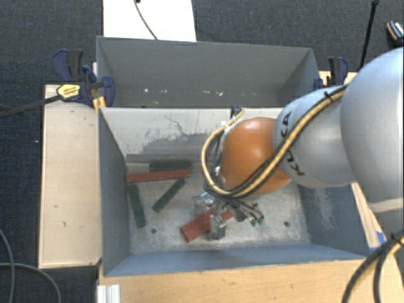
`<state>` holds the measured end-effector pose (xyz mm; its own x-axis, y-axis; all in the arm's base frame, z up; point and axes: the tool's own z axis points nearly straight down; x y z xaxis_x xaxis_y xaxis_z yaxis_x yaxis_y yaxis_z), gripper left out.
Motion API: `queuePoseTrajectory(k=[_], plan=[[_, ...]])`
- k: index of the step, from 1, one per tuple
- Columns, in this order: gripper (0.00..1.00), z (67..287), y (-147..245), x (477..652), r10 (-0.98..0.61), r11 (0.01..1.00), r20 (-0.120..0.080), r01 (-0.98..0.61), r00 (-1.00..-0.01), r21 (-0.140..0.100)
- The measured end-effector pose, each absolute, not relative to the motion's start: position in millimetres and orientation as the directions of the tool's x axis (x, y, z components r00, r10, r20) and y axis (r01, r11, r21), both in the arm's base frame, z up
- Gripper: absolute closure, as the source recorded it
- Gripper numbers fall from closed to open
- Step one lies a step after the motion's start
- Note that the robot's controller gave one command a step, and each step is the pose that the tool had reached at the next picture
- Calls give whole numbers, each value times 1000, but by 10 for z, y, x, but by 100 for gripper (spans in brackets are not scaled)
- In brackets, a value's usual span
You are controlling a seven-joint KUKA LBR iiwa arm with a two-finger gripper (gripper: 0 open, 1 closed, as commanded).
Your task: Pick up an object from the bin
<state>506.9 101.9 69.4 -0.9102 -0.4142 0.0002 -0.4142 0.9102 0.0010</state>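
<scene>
I, the gripper (pixel 218 225), was low at six o'clock in the bin (pixel 117 188), down at its floor. My metal tip was against the right end of a red block (pixel 196 228), a short, flat-sided bar lying aslant. Whether I was open or closed on it I could not tell. My smooth orange dome (pixel 249 153) and looped cables (pixel 211 163) covered the ground above me. At my three o'clock, just beside me, were the small green tips of my own fittings. Toward nine and ten o'clock, well apart from me, lay straight sticks: a dark green stick (pixel 169 166) alongside a red stick (pixel 158 177), a tilted stick (pixel 169 196) below them, and a left stick (pixel 136 207) near the wall. The grey floor looked scuffed and dusted pale.
</scene>
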Motion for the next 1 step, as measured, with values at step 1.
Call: queuePoseTrajectory(k=[1], plan=[[100,1298,1023,5088,-408,913,-8,-408,-913,-1]])
